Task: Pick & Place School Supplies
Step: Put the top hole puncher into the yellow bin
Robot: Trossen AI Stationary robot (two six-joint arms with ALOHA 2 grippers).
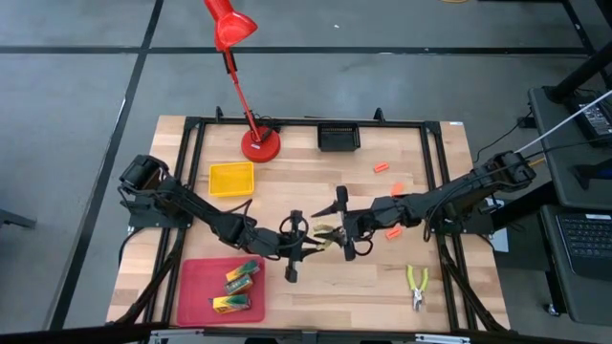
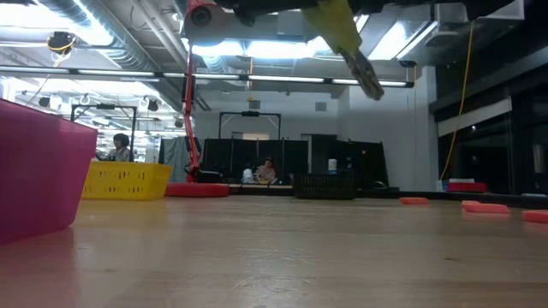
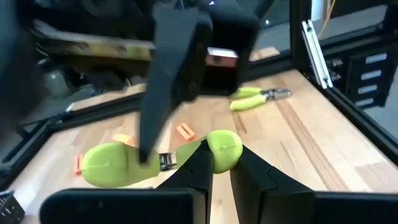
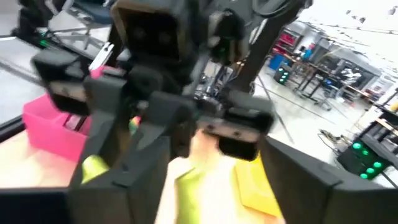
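- Left arm (image 1: pixel 206 218): reaches in from table's left edge, bent low, wrist aimed twd table centre.
- Left gripper (image 1: pixel 308 241): just left of centre; fingers (image 3: pixel 199 165) nearly together, pinched on a yellow-green tool handle (image 3: pixel 221 149), seen in left wrist view.
- Right arm (image 1: pixel 449 196): comes in from table's right edge, stretched twd centre, facing left arm.
- Right gripper (image 1: pixel 341 229): just right of centre, tip-to-tip w/ left gripper; fingers spread wide either side of the tool, not clamping, per right wrist view.
- Both grippers up off the table; low view shows dark arm parts and the yellow-green tool along its top edge.
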